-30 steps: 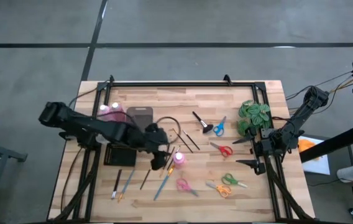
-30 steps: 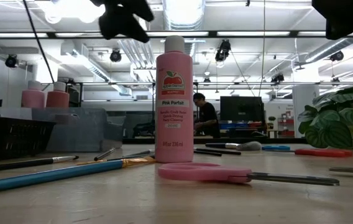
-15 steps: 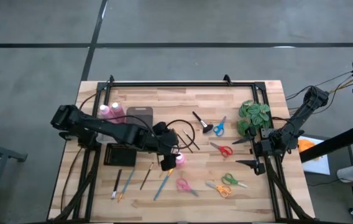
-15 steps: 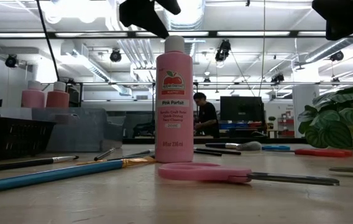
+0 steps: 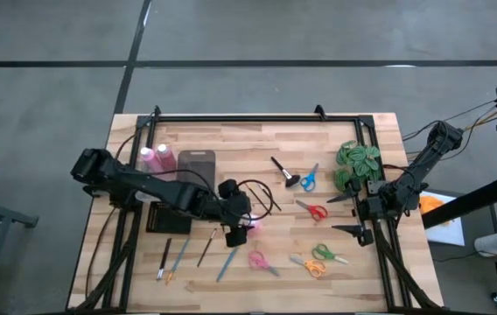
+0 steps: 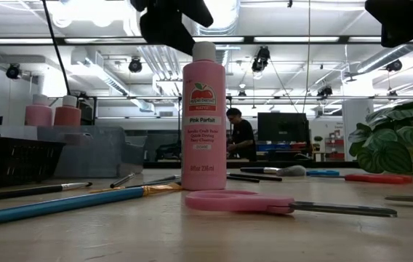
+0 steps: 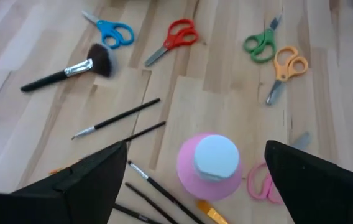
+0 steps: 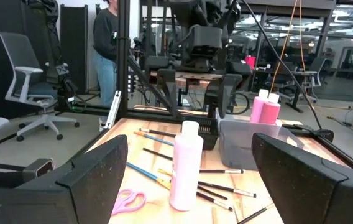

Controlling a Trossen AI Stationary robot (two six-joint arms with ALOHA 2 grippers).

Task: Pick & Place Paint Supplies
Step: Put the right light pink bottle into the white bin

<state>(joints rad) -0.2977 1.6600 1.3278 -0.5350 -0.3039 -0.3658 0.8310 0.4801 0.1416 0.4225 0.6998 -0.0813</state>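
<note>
The left gripper (image 5: 238, 229) hangs just above the pink bottle (image 5: 250, 224), which stands upright near the middle of the table (image 5: 231, 140), a little toward the front edge. Its fingers (image 7: 71, 186) are spread wide on either side of the white cap (image 7: 216, 155) and do not touch the bottle. Thin paintbrushes (image 5: 205, 248) lie flat beside the bottle toward the front left corner, and pink scissors (image 5: 259, 261) lie just in front of it. Two more pink bottles (image 5: 154, 158) stand near the left edge beside a grey bin (image 5: 196, 163). The right gripper (image 5: 350, 214) waits open at the right edge, near the green plant (image 5: 357, 162). The wooden table stands in a large workshop where a person (image 6: 240, 135) is far behind.
</note>
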